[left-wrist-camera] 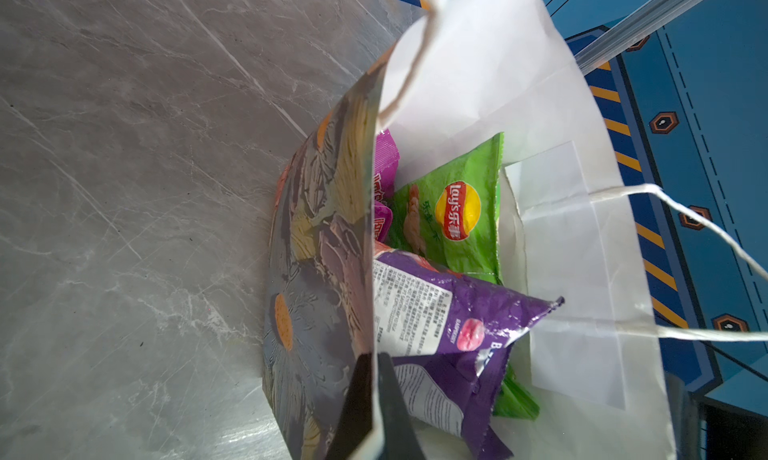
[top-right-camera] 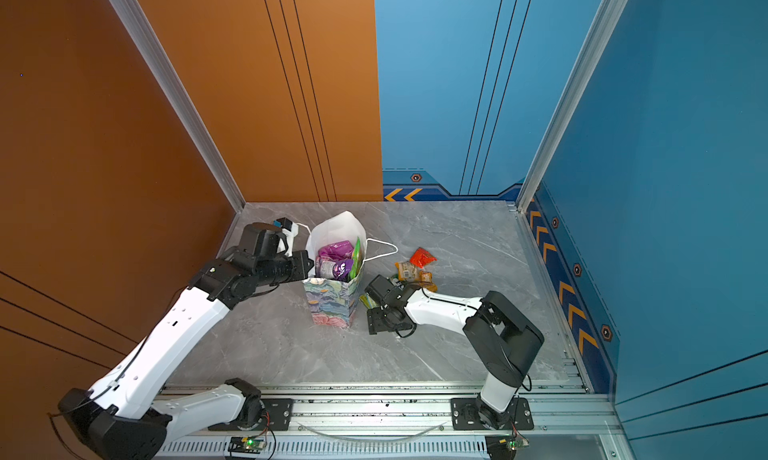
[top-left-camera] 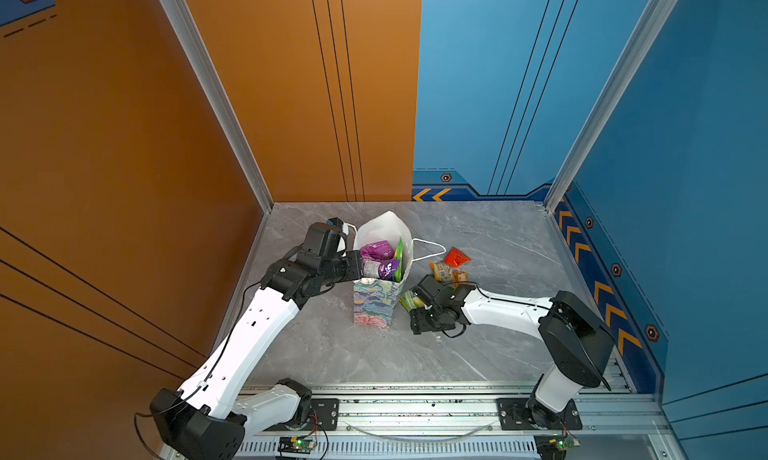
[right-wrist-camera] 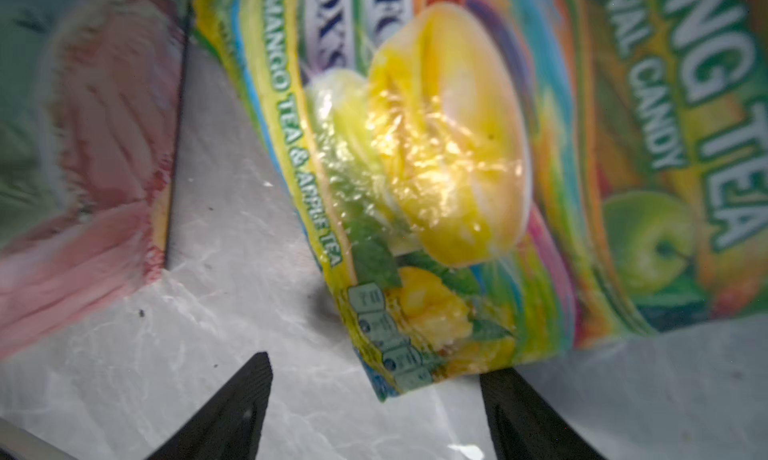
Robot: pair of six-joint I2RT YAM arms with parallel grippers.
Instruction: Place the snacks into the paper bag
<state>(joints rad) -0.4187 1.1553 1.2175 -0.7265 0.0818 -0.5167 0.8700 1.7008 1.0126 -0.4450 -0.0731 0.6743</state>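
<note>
Between wide jaws of our right gripper [right-wrist-camera: 380,366]: yellow-green packet [right-wrist-camera: 415,167] corner. Our left gripper [left-wrist-camera: 375,358] pinches the paper bag [left-wrist-camera: 519,84] wall.

Bag mouth part-filled; front of table [top-left-camera: 332,354] open.
L gripper [left-wrist-camera: 374,362] pinches paper bag [left-wrist-camera: 316,212] wall at rim, blocking that side. Inside, purple pkt [left-wrist-camera: 457,312], magenta pkt [left-wrist-camera: 384,163] & green pkt [left-wrist-camera: 457,212] crowd the mouth; room left twd the back wall. Cord handle [left-wrist-camera: 685,212] droops off R side. R gripper [right-wrist-camera: 378,366], jaws wide, straddles yellow-green pkt [right-wrist-camera: 436,146] corner, bag just beside. Red pkt [top-left-camera: 457,257] & orange pkt [top-left-camera: 442,271] lie beyond it.
</note>
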